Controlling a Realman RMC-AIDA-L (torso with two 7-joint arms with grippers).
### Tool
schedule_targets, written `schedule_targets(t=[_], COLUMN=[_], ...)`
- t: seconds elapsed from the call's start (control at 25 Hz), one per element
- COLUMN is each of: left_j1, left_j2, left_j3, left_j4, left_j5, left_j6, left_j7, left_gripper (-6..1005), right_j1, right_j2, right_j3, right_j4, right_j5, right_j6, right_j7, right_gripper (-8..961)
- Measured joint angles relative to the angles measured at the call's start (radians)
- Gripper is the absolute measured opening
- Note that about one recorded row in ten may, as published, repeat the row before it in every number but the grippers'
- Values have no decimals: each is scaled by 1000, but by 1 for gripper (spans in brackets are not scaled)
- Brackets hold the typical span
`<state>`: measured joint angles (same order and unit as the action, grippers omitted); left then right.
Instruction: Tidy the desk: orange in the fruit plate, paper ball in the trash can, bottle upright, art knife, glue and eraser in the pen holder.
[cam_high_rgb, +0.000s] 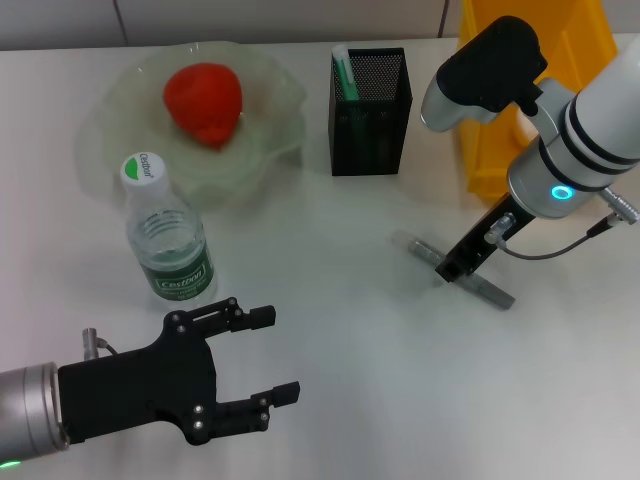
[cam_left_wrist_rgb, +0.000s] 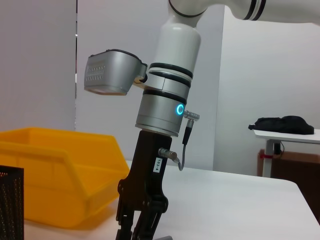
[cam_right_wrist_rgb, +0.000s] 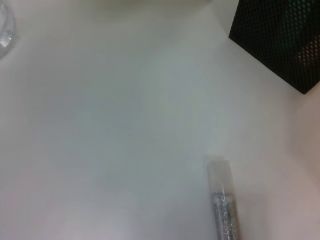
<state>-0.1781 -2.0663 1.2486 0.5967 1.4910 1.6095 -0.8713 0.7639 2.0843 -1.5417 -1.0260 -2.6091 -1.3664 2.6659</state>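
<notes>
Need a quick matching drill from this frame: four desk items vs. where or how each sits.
Items:
1. orange
2. bottle
3. glue
4. pen holder

States:
A. lying flat under the right gripper
B. upright, near the left gripper
C. in the fruit plate
D. standing beside the yellow bin

Pairs: 1-C, 2-B, 3-A, 4-D
</notes>
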Motion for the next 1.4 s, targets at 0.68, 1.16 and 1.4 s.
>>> schedule_targets(t=[0.68, 1.16, 1.4], left_j1=[0, 1, -1], left_j2=[-1, -2, -3], left_j3=[0, 0, 0], left_j4=[-3, -5, -8], left_j5=[0, 0, 0], left_j6=[8, 16, 17], left_j7=[5, 5, 5], left_gripper=[770, 770, 770], right_j1=[18, -386, -309], right_j2=[3, 2, 2], right_j3=[6, 119, 123], right_j4=[39, -438, 8], right_j5=[8, 641, 1344], right_j6=[2, 339, 531], right_j7=[-11, -520, -1300], right_gripper=[214, 139, 138])
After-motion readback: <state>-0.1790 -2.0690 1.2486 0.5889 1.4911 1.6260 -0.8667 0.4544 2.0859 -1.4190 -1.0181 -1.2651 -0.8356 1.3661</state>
